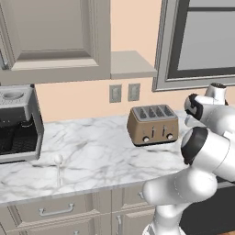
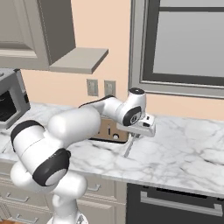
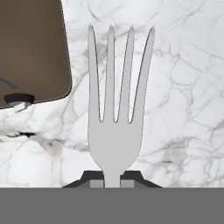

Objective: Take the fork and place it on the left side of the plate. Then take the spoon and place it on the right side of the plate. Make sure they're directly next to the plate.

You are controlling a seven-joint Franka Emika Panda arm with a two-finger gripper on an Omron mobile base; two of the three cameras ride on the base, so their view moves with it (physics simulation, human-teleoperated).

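Carrying the fork (image 3: 114, 109) pinched in my gripper (image 2: 132, 136) above the counter (image 2: 183, 148); spoon (image 1: 58, 161) waits at 9 o'clock, 2 placements left.

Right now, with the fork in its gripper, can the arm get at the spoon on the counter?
Probably not yet. The gripper is shut on the fork, so it has no free grasp. The spoon lies bare on the counter near the coffee machine, beyond the toaster.
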